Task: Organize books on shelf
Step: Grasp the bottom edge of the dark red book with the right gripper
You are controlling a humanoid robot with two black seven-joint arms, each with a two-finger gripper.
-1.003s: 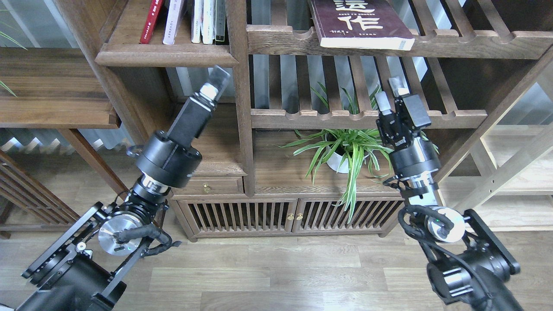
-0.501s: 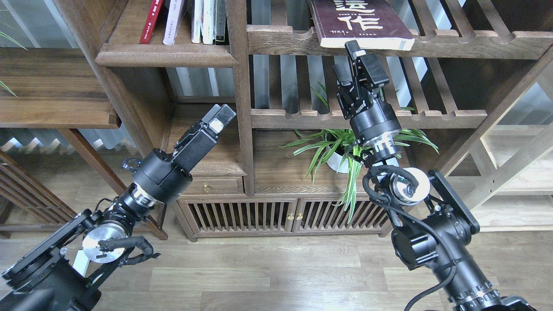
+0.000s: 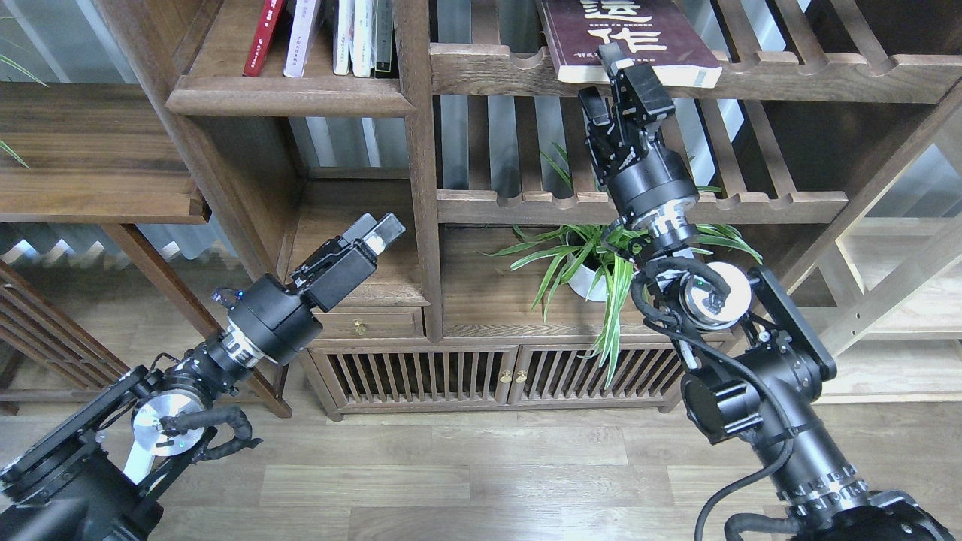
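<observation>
While right tool (image 3: 610,79) sits at maroon book (image 3: 627,34) front edge, fingers spread: grasp step. Next: close squarely. Left tool (image 3: 379,229) empty, open or closed unreadable.

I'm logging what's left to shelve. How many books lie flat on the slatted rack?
1: the maroon book with white characters, flat on the upper slatted rack, right gripper at its front edge. The top frame edge may hide others.

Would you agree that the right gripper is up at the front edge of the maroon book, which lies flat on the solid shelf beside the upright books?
Not quite: in the head view the maroon book, with the right gripper at its edge, lies on a slatted rack.
</observation>
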